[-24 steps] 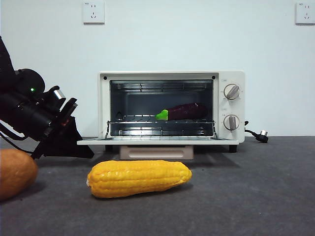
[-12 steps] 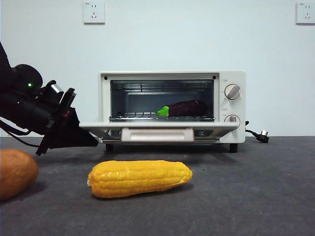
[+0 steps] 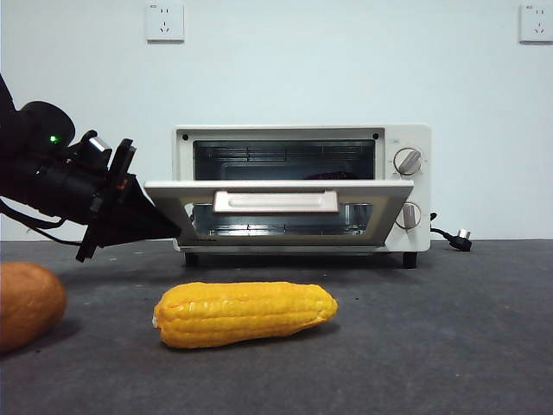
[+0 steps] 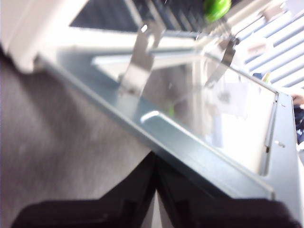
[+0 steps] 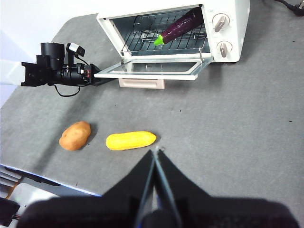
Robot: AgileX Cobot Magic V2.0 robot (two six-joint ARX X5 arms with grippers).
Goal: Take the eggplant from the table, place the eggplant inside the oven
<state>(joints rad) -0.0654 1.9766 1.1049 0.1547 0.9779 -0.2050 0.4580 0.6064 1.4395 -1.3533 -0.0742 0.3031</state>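
Eggplant: lying on rack inside oven.
Left end effector: jaws closed, pushing under door edge, door half-raised.
Right end effector: closed, waiting above counter.
Next: finishing door closure.

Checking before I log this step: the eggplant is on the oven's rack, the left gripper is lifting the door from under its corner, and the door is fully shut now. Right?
Not quite: the door is only partly raised, as the front view shows. The eggplant does lie on the rack in the oven, and the left gripper is under the door's corner.
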